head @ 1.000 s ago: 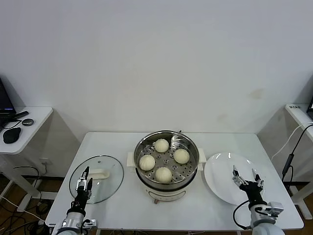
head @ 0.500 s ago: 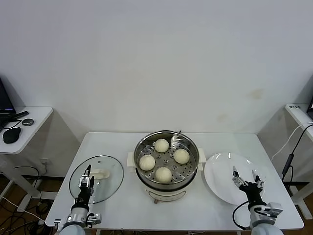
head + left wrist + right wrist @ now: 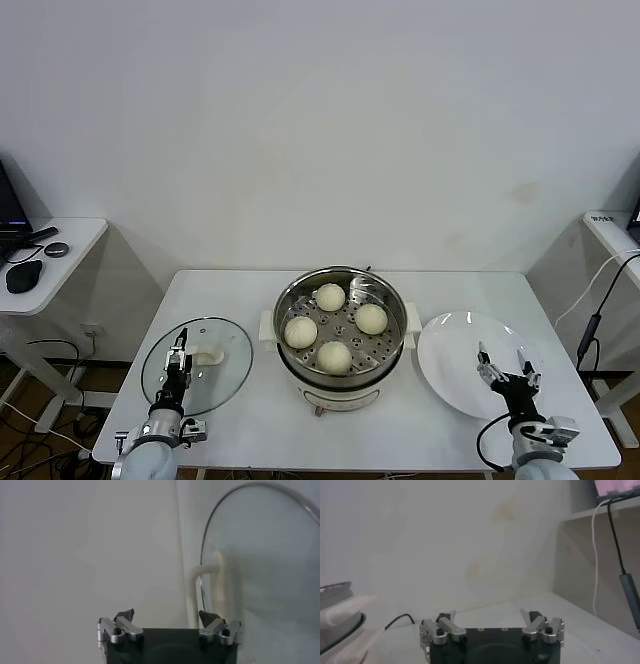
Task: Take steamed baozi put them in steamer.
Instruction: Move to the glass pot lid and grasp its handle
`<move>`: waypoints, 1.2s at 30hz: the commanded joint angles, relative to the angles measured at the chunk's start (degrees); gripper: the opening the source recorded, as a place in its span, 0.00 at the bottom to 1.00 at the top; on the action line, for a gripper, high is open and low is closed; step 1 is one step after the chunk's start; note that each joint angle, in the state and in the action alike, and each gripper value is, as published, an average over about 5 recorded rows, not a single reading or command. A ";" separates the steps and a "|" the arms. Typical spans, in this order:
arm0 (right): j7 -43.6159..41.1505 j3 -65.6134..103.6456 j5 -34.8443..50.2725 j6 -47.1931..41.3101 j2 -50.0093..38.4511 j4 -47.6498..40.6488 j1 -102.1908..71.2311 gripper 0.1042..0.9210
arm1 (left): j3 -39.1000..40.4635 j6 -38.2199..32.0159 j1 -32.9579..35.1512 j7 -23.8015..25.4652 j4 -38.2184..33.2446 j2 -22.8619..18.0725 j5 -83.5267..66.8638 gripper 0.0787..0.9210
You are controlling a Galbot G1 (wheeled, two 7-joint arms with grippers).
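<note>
The steamer (image 3: pixel 340 385) stands mid-table, a shiny steel pot on a cream base. Several steamed baozi lie on its perforated tray, among them one at the back (image 3: pixel 331 297), one on the right (image 3: pixel 371 319) and one at the front (image 3: pixel 334 357). My left gripper (image 3: pixel 181 347) is open over the left part of the glass lid (image 3: pixel 215 378), holding nothing. In the left wrist view it (image 3: pixel 166 616) points at the lid's white handle (image 3: pixel 216 575). My right gripper (image 3: pixel 501 358) is open and empty above the white plate (image 3: pixel 450 350). The right wrist view shows it (image 3: pixel 488 615) with the steamer's rim (image 3: pixel 335 586) at the left edge.
The lid lies left of the pot and the plate lies right of it. Both arms rise from the table's near edge. A side desk (image 3: pixel 60 240) with a mouse stands at far left. A shelf with a hanging cable (image 3: pixel 600 300) is at far right.
My left gripper has shifted slightly right and farther over the lid. My right gripper has drifted a little toward the near edge. The baozi and steamer have not moved.
</note>
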 commanded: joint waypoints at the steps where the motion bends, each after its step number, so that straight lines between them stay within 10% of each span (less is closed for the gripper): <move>1: -0.06 0.25 0.02 0.14 0.24 -0.08 -0.07 0.88 | 0.27 0.04 -3.12 -0.45 3.81 -0.13 0.12 0.88; 24: -0.14 0.07 -0.27 0.42 0.90 -0.77 -0.13 0.88 | 1.32 0.29 -6.98 -2.34 8.61 0.47 -2.60 0.88; 36: -0.15 -0.25 -0.39 0.46 0.92 -0.99 -0.09 0.88 | 1.27 0.06 -6.51 -1.19 8.91 0.62 -3.40 0.52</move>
